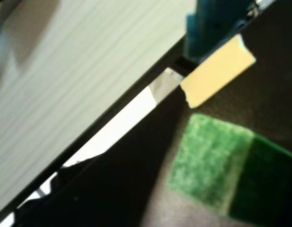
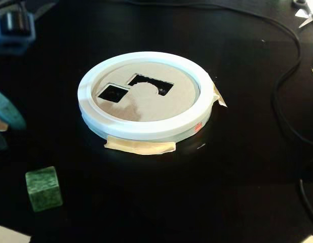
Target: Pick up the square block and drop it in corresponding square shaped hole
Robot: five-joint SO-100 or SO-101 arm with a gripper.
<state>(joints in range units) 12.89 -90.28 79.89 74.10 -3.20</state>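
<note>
End effector (image 2: 2, 126) cut off at fixed view's left edge, jaws open. Square block (image 2: 43, 188) sits free on table (image 2: 237, 167), apart from square shaped hole (image 2: 113, 93); wrist view blurry.

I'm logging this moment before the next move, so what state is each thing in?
square block: resting on the black table, ungrasped, apart from the disc.
square shaped hole: empty.
larger irregular cutout: empty.
white ring: flat on the table, taped down at its edges.
gripper: at the left edge of the fixed view, holding nothing; open.
black cable: lying loose on the table.
</note>
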